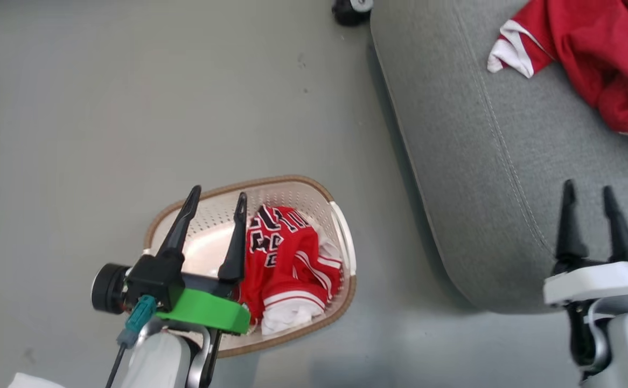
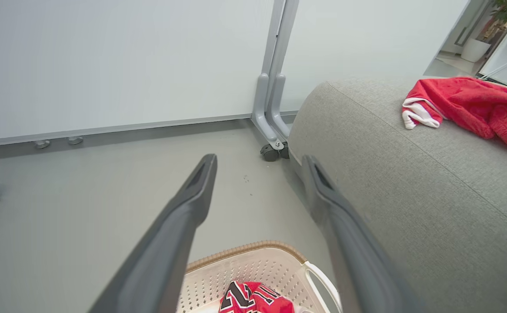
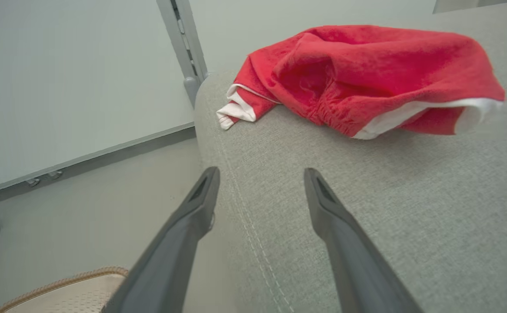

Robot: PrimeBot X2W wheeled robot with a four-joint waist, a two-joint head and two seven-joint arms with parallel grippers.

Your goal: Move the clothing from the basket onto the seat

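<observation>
Dark fingers of the left gripper (image 1: 218, 193) rise at seven o'clock in the head view. They are spread wide with nothing between them, over the bare left half of the basket (image 1: 287, 180). That cream perforated basket with its brown woven-look rim stands on the grey floor (image 1: 131, 108). The red jersey (image 1: 287, 258), with black-and-white letters, lies bunched in the basket's right half, at three o'clock from the left gripper's right finger. Whether finger and cloth touch cannot be told.

At four o'clock in the same view sits the right gripper (image 1: 587, 186), its fingers likewise parted and empty, over the near edge of the grey seat (image 1: 481, 188). The seat lies at three o'clock from the basket, near it but apart. At one o'clock the plain red garment (image 1: 599, 48) with white trim lies crumpled on the seat, well ahead of the right gripper's tips. A black caster (image 1: 351, 11) shows at twelve o'clock, by the seat's far corner.
</observation>
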